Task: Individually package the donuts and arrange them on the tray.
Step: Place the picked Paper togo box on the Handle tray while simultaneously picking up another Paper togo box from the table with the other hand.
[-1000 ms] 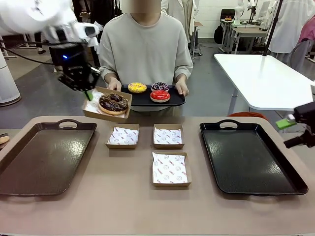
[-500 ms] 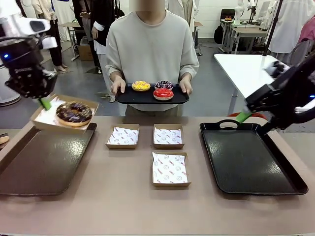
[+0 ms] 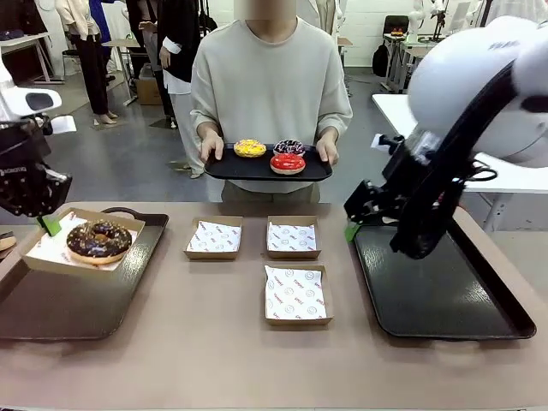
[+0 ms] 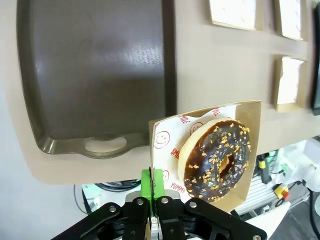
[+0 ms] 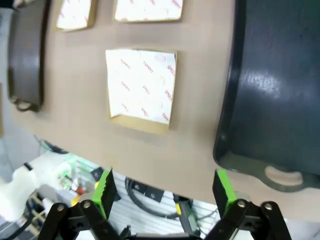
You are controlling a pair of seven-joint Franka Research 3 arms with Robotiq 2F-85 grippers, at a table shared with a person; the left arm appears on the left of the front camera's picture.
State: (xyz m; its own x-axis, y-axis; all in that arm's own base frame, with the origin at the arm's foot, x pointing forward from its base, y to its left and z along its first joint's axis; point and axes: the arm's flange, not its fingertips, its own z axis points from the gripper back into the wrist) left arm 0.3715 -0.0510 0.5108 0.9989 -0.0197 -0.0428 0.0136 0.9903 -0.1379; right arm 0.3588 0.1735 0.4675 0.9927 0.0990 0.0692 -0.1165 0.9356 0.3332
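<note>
One brown cardboard box (image 3: 53, 248) carrying the chocolate sprinkled ring donut (image 3: 99, 241) is rim-pinched by the left gripper (image 3: 47, 224) at the frame's left, over the dark tray (image 3: 77, 300), for setting down (right gripper (image 5: 164, 187) spread, empty).

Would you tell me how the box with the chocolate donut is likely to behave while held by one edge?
The box looks like thin cardboard, and the left gripper pinches just one edge, so it may sag or tilt. The donut lies loose on paper, so it might slide if the box tips. Its icing looks soft and could smear.
</note>
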